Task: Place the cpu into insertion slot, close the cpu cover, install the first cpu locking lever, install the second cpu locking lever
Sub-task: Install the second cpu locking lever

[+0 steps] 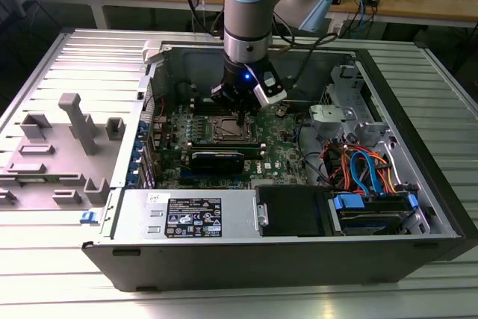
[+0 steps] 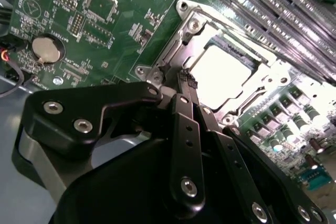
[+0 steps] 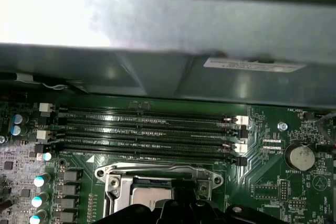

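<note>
Ext. view: arm comes down from top centre into the open PC case (image 1: 418,207), which lies on its side on a ribbed metal bench (image 1: 45,274). Claw (image 1: 240,115) sits low over the green motherboard (image 1: 287,151), just above the insertion slot (image 1: 228,131) at frame centre. A long black card (image 1: 218,159) lies just below the slot in the frame; blue and orange cables (image 1: 366,166) at right, grey plastic fixtures (image 1: 75,128) on the bench at left.

Second wrist view: claw (image 2: 188,80) fills the lower half, black linkages converging to a narrow tip. Fingers (image 2: 185,83) look pressed together w/ nothing visible between them, i.e. clenched and empty. Tip is at the lower-left edge of the slot (image 2: 181,11), by the silver frame; whether it touches the frame I can't tell. The cpu (image 2: 223,74) lies flat in the slot, bright silvery top, just right of and above the claw tip in the frame, apart from the fingers. The cpu cover (image 2: 273,74) appears to lie down around the chip, top showing through its window. Coin battery (image 2: 48,48) at upper left, memory slots (image 2: 273,3) upper right.

First wrist view: slot (image 3: 157,174) at bottom centre w/ cpu (image 3: 149,196) partly seen, claw body (image 3: 178,211) overlapping its lower edge. Memory slots (image 3: 147,129) run across mid-frame, case wall (image 3: 157,40) above them.
</note>
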### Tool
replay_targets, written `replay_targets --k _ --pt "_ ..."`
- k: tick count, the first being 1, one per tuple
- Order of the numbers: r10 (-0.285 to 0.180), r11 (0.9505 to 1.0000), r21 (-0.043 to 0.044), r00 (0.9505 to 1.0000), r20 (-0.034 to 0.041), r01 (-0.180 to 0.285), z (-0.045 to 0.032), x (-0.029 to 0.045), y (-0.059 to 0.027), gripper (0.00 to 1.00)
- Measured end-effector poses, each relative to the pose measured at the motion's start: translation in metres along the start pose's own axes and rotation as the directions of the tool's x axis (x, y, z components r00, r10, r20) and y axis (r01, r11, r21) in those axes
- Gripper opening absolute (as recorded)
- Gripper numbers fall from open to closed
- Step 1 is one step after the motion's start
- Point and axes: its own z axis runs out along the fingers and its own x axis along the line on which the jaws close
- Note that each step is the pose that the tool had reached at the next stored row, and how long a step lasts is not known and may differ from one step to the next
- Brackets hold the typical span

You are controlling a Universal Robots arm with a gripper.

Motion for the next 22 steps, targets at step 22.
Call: replay_targets --k 22 --pt "0.000 1.0000 0.0001 1.0000 -0.0002 0.000 -0.0148 0.0009 -0.0189 0.11"
